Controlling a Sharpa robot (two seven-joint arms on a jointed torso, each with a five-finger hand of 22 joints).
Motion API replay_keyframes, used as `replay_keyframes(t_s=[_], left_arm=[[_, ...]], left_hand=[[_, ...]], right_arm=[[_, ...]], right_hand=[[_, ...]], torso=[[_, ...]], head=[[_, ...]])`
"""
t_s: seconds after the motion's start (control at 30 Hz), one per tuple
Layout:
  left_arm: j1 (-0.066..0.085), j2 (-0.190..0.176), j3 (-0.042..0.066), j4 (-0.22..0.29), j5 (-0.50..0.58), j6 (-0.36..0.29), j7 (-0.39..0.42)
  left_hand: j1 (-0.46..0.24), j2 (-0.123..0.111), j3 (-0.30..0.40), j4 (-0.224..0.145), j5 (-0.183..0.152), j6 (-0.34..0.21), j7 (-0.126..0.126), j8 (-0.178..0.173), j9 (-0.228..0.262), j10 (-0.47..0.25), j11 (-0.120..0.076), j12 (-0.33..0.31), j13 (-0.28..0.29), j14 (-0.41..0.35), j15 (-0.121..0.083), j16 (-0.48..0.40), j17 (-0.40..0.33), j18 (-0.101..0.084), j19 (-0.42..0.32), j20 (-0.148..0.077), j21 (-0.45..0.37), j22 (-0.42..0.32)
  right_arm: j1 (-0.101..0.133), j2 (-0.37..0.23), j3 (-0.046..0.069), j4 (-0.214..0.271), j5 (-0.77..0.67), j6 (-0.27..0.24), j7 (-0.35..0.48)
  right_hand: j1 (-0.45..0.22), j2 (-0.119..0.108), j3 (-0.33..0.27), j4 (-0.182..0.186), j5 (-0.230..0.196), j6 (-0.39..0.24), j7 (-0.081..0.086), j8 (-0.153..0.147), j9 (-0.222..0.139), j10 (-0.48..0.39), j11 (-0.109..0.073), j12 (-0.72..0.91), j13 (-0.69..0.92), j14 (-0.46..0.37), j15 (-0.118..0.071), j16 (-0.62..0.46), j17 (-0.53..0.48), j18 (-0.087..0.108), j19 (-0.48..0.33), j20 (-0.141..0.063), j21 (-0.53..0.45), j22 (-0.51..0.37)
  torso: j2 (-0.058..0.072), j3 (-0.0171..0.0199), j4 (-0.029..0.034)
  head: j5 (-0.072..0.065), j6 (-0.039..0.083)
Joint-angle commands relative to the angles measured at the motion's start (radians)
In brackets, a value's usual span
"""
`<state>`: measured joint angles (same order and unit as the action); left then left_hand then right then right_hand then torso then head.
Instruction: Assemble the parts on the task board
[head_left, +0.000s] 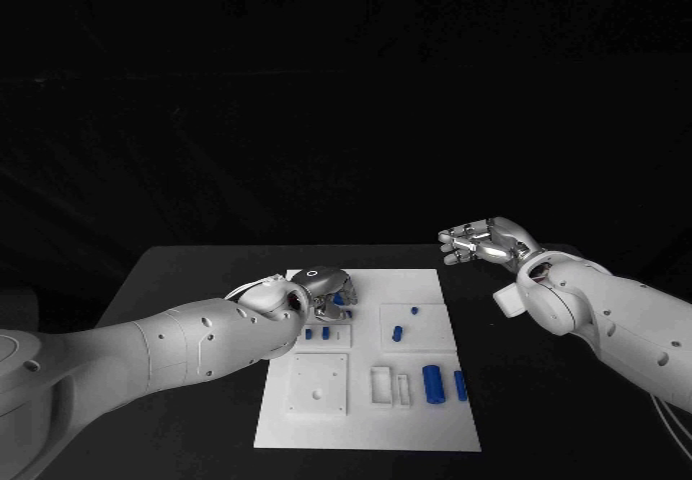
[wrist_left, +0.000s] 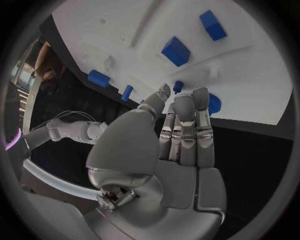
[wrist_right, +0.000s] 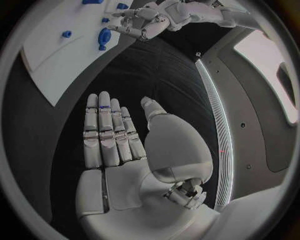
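The white task board (head_left: 368, 420) lies in the middle of the black table. My left hand (head_left: 317, 287) is down at its far left corner, fingers stretched out and apart from the thumb, holding nothing. In the left wrist view its fingertips (wrist_left: 200, 95) end just short of a round blue part (wrist_left: 215, 104) and a small blue peg (wrist_left: 178, 86). Two blue blocks (wrist_left: 175, 50) lie further along the board. My right hand (head_left: 483, 242) is raised beyond the board's far right corner, open and flat (wrist_right: 119, 145), with nothing in it.
Two blue cylinders (head_left: 431, 378) lie near the board's right edge, with smaller blue pieces (head_left: 398, 332) in the middle and at the left (head_left: 317, 334). A white raised square plate (head_left: 317, 385) occupies the board's near left. Black table (head_left: 188, 290) surrounds the board.
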<state>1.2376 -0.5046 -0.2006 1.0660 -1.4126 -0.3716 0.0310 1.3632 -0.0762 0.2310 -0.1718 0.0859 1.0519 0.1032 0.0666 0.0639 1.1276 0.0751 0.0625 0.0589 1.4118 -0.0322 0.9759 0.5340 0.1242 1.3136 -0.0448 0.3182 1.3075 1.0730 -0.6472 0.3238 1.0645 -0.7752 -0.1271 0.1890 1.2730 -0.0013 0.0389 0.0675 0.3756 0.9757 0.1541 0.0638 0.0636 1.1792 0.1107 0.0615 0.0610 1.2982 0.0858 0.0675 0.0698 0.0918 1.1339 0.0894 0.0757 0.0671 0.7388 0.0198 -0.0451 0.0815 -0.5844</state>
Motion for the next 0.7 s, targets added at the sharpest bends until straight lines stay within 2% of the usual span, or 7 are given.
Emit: replay_keyframes(t_s=[0.03,0.23,0.53,0.7], left_arm=[[-0.002,0.008,0.001,-0.009,-0.008,0.016,0.017],[-0.005,0.018,0.001,-0.024,-0.007,0.032,0.022],[-0.013,0.021,0.001,-0.034,-0.007,0.042,0.025],[-0.016,0.025,0.001,-0.043,-0.007,0.049,0.026]], left_hand=[[-0.001,0.006,0.018,-0.001,0.0,0.007,-0.005,-0.005,-0.001,0.007,-0.003,-0.005,-0.001,0.005,-0.003,0.013,0.002,-0.004,0.005,-0.001,0.0,0.019],[-0.005,0.012,0.051,-0.005,0.003,0.025,-0.003,-0.004,-0.001,0.031,-0.007,-0.005,-0.001,0.005,-0.002,0.036,0.004,-0.006,0.003,-0.003,0.011,0.02],[-0.003,0.023,0.084,-0.012,0.007,0.048,0.005,-0.004,-0.001,0.062,-0.005,-0.005,-0.001,-0.001,0.007,0.045,0.0,0.003,-0.005,0.004,0.027,0.021],[-0.008,0.022,0.092,-0.015,0.007,0.055,0.006,-0.004,-0.001,0.057,-0.002,-0.005,-0.001,-0.003,0.01,0.048,-0.004,0.008,-0.01,0.008,0.037,0.021]], right_arm=[[0.0,0.002,0.0,0.003,0.002,0.001,0.01],[0.0,0.001,0.0,0.004,0.002,0.001,0.009],[0.0,0.001,0.0,0.006,0.002,0.003,0.009],[0.0,0.002,0.0,0.006,0.002,0.004,0.009]], right_hand=[[-0.002,0.007,0.003,-0.003,0.004,-0.005,-0.001,-0.003,-0.002,-0.009,0.001,-0.002,-0.001,-0.008,-0.002,-0.005,0.0,-0.002,-0.007,-0.002,-0.004,-0.001],[-0.002,0.007,0.003,-0.003,0.004,-0.005,-0.001,-0.003,-0.002,-0.009,0.001,-0.002,-0.001,-0.008,-0.002,-0.005,0.0,-0.002,-0.007,-0.002,-0.004,-0.001],[-0.002,0.007,0.003,-0.003,0.004,-0.005,-0.001,-0.003,-0.002,-0.009,0.001,-0.002,-0.001,-0.008,-0.002,-0.005,0.0,-0.002,-0.007,-0.002,-0.004,-0.001],[-0.004,0.006,0.003,-0.005,0.004,-0.004,-0.001,-0.003,-0.001,-0.008,0.001,-0.002,-0.001,-0.008,-0.002,-0.005,0.0,-0.002,-0.007,-0.002,-0.004,-0.001]], torso=[[-0.001,0.0008,-0.0008],[-0.001,-0.0004,0.0026],[-0.001,-0.0012,0.0013],[-0.002,-0.0002,0.0011]], head=[[0.0,-0.002],[-0.005,-0.004],[-0.004,-0.004],[-0.004,-0.006]])
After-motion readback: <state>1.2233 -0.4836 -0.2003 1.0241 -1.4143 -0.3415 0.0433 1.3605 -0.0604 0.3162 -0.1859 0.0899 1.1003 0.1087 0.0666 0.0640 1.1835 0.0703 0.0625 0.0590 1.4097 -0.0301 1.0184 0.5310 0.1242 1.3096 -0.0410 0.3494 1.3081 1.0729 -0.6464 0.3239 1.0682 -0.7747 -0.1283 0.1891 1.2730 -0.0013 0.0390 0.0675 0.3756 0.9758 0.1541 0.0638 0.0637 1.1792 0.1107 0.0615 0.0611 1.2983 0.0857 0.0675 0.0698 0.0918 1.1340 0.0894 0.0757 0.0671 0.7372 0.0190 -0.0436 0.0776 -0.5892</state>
